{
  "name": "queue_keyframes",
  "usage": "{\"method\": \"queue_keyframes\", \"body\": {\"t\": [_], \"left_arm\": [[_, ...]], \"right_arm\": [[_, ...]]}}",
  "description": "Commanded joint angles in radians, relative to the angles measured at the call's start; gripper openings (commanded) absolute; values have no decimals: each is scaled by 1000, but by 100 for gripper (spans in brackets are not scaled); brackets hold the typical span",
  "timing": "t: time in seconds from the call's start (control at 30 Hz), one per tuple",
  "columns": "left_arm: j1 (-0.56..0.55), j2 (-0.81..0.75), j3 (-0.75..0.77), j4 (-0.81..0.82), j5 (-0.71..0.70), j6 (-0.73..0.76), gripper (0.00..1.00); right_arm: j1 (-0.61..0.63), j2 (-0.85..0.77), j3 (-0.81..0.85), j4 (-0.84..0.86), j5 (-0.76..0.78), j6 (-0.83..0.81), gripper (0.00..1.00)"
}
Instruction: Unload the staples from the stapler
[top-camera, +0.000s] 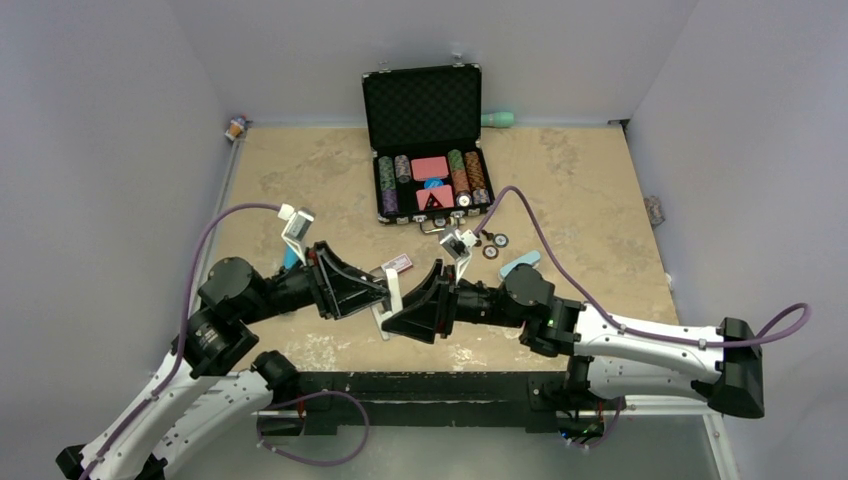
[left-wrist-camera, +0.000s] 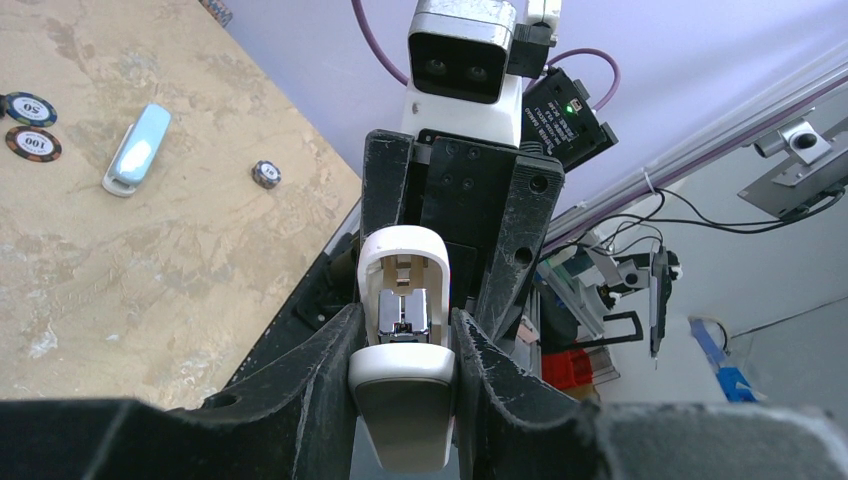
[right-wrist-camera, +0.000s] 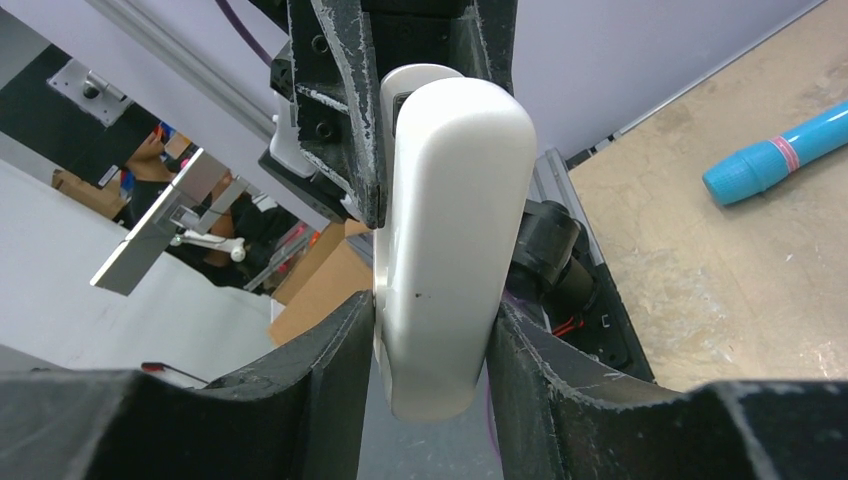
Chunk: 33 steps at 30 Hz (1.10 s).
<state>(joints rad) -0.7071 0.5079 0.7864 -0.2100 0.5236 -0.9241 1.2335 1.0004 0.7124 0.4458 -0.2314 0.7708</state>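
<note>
A white stapler (top-camera: 389, 293) is held in the air over the table's near edge, between both grippers. My left gripper (top-camera: 378, 292) is shut on its lower end (left-wrist-camera: 403, 400). In the left wrist view the stapler stands hinged open, and its chrome magazine (left-wrist-camera: 406, 312) shows inside the white shell. I cannot make out any staples in it. My right gripper (top-camera: 408, 305) faces the left one. Its two fingers stand part open on both sides of the stapler's white top cover (right-wrist-camera: 450, 230).
An open black case of poker chips (top-camera: 425, 140) stands at the back centre, with loose chips (top-camera: 492, 245) in front of it. A light blue stapler (top-camera: 520, 265) lies right of centre. A blue marker (top-camera: 290, 258) lies left. A small pink-labelled box (top-camera: 398, 264) sits by the grippers.
</note>
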Motion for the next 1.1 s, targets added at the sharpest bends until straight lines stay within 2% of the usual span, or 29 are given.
{"method": "queue_keyframes", "body": {"t": [0.0, 0.1, 0.33, 0.57, 0.77, 0.93, 0.97, 1.0, 1.03, 1.07], "left_arm": [[4, -32, -9, 106, -5, -7, 0], [3, -35, -17, 120, -1, -11, 0], [4, -46, -32, 152, 1, -25, 0], [4, -51, -37, 174, 4, -29, 0], [3, -55, -42, 182, -3, -33, 0], [4, -66, -47, 152, -25, -26, 0], [4, -68, -45, 134, -33, -21, 2], [4, -70, -41, 113, -40, -13, 12], [4, -72, -34, 83, -54, -2, 29], [4, -74, -21, 35, -78, 16, 58]], "right_arm": [[10, 20, 54, 42, -26, -19, 47], [15, 30, 59, 48, -31, -21, 49], [28, 67, 75, 59, -40, -27, 64], [32, 79, 76, 66, -36, -31, 62], [33, 91, 76, 68, -41, -34, 35], [33, 87, 74, 55, -32, -36, 3], [34, 85, 71, 52, -29, -35, 0], [34, 82, 70, 45, -25, -34, 0], [33, 78, 69, 36, -17, -33, 0], [33, 74, 69, 19, -7, -33, 0]]}}
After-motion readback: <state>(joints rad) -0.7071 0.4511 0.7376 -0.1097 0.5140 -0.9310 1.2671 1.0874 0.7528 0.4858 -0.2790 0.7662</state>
